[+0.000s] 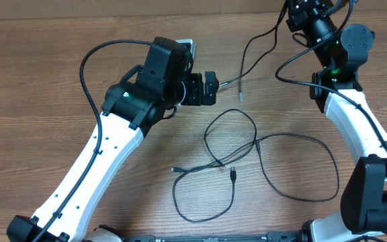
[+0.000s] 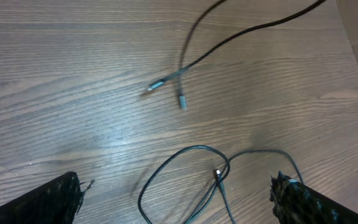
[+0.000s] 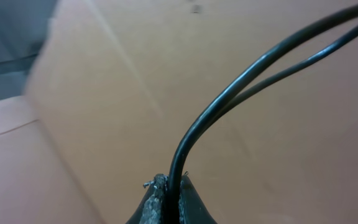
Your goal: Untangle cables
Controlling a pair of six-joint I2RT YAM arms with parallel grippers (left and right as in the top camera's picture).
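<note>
Two thin black cables are in view, one lying on the wooden table and one hanging from my right gripper. One cable [image 1: 247, 50] runs down from the top right and ends in two small plugs [image 1: 239, 95] just right of my left gripper [image 1: 213, 87]. That gripper hovers open with nothing between its fingers [image 2: 48, 202]. The other cable [image 1: 274, 138] lies below it in loose crossing loops, with plug ends [image 1: 234, 175] near the middle. The left wrist view shows the paired plugs [image 2: 166, 81] ahead and a loop [image 2: 185, 152] between the jaws. My right gripper [image 3: 171, 186] is shut on a doubled strand of cable [image 3: 229, 93], raised at the top right.
The right arm [image 1: 345, 114] stands along the table's right side and the left arm [image 1: 99, 161] crosses from the bottom left. Each arm carries its own thicker black lead [image 1: 89, 60]. Behind the held strand, the right wrist view shows mostly a brown cardboard surface [image 3: 104, 93].
</note>
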